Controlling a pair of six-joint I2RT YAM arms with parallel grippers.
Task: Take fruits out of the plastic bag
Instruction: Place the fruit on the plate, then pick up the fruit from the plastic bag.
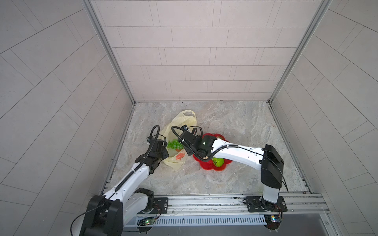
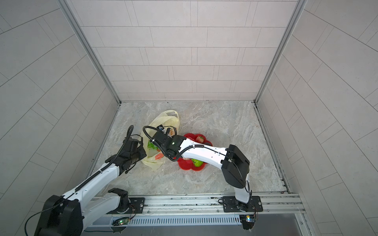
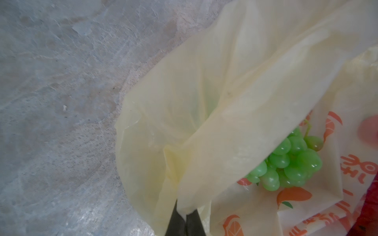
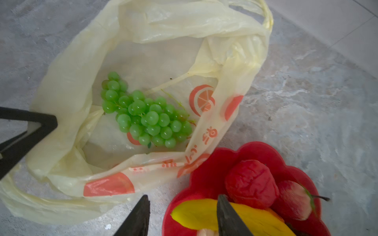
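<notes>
Green, glossy toy grape bunch [image 4: 143, 114]: probably light, knobbly, slippery; best taken across the thick middle; lies inside the thin pale-yellow plastic bag [image 4: 67, 81], on its floor; right gripper [image 4: 183, 197] spread, empty, just outside the bag's printed edge; left gripper [image 3: 185, 220] pressed together on the bag's rim film.

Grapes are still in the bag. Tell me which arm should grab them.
Right. The right gripper hangs open and empty near the grapes; the left gripper is shut on the bag, holding it open.
</notes>
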